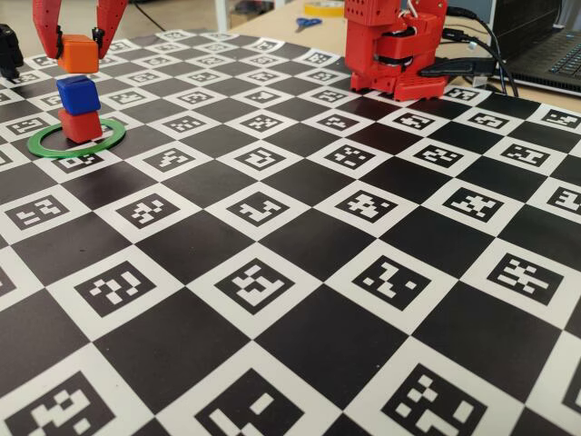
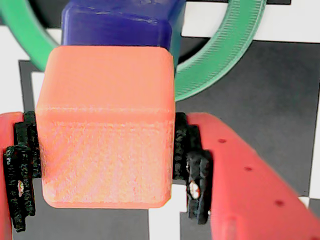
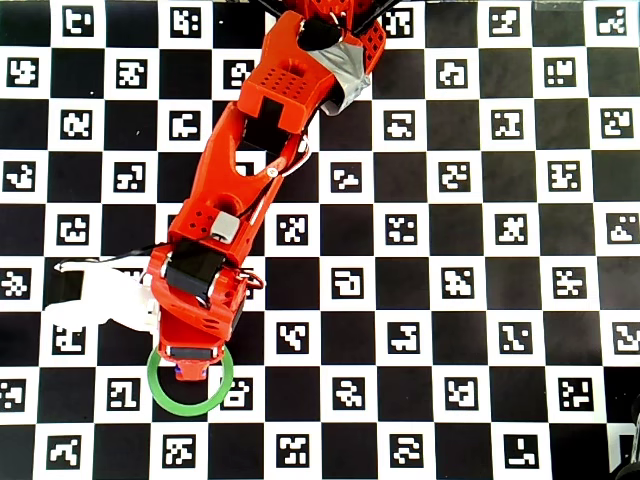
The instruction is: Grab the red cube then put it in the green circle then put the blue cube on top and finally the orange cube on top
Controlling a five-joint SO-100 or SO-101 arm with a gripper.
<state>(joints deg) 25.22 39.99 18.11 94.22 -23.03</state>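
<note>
Currently my pincer [image 1: 80, 47] grips the orange cube [image 1: 80, 54], hovering just above the blue cube [image 1: 78, 94]. Blue sits on the red cube [image 1: 81, 125] inside the green circle [image 1: 76, 139] on the tabletop [image 1: 300, 272].

My pincer [image 1: 80, 47] grips the orange cube [image 1: 79, 54] just above the blue cube [image 1: 78, 94], which sits on the red cube [image 1: 81, 125] inside the green circle [image 1: 76, 139].

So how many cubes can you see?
3. The red cube sits inside the green circle, the blue cube rests on top of it, and the orange cube is held in the claw just above the blue one.
</note>
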